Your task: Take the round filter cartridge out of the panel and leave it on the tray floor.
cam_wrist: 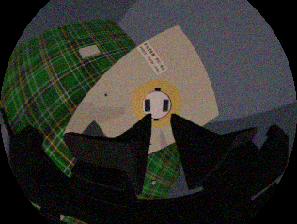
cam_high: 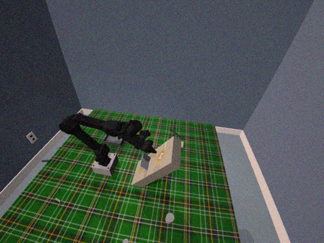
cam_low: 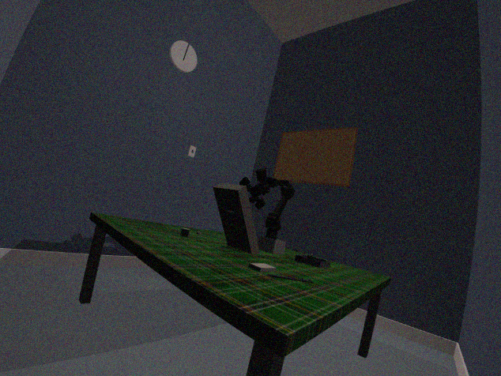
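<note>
The filter cartridge is a pale disc with two dark slots, seated in a yellow ring on the tilted beige service panel. My gripper is in front of the panel face, its fingers partly apart with nothing between them. In the wrist view the tips show just below the cartridge, toward its right side; whether they touch the panel cannot be told. The dark grey tray lies behind the arm, partly hidden by it in the top view.
A grey plate stands out from the lower panel face. A white block and a dark rod lie beyond the panel. Two pale round objects are on the near cloth.
</note>
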Robot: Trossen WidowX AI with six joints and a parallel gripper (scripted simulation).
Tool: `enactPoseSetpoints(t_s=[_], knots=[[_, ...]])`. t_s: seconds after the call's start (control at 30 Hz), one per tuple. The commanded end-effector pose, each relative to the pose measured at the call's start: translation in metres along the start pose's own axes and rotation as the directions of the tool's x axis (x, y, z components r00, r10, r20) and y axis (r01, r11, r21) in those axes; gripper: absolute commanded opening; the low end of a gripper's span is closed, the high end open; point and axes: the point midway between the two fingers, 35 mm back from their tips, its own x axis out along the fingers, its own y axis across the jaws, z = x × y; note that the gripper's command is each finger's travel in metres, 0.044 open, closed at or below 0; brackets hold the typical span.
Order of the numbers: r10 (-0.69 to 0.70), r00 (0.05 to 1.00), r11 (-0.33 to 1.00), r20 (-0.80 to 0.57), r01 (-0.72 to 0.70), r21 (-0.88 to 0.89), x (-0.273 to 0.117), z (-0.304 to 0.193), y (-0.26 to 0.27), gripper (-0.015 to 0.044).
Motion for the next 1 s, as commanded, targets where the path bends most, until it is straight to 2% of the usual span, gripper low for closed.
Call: enactPoseSetpoints(t_s=[0.0,0.57,0.97], knots=[[0.001,1.0,1.0,0.002,-0.001,-0.006,0.006,0.0,0.0,0.0109],[0.0,1.0,1.0,0.003,0.0,-0.006,0.033,-0.001,0.001,0.0109],[0.0,1.0,1.0,0.003,0.0,-0.006,0.034,0.0,0.001,0.0109]])
